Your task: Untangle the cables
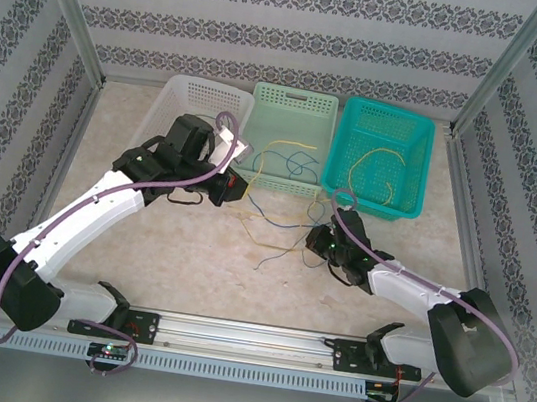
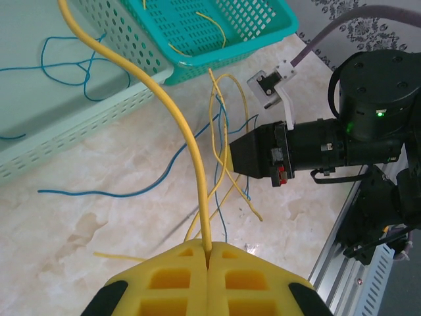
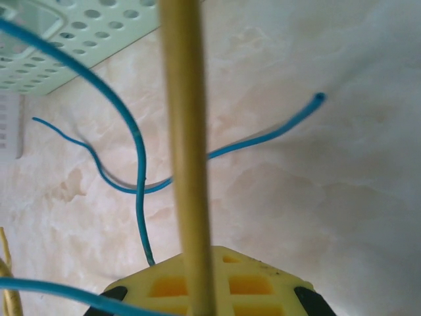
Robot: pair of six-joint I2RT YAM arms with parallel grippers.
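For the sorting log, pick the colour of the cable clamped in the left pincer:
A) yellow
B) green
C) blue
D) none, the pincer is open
A: in the left wrist view the left pincer is shut on a yellow cable that rises from between its pads.

The far side of the table (image 1: 189, 260) is blocked by a white basket (image 1: 179, 87), a green basket (image 1: 300, 94) and a teal basket (image 1: 389, 106), set side by side. The gap between the left gripper (image 1: 238, 188) and the right gripper (image 1: 315, 238) is crossed by loose cables (image 1: 275, 227). Bare tabletop is left open along the rail (image 1: 258, 339) between the arms, and right of the teal basket.
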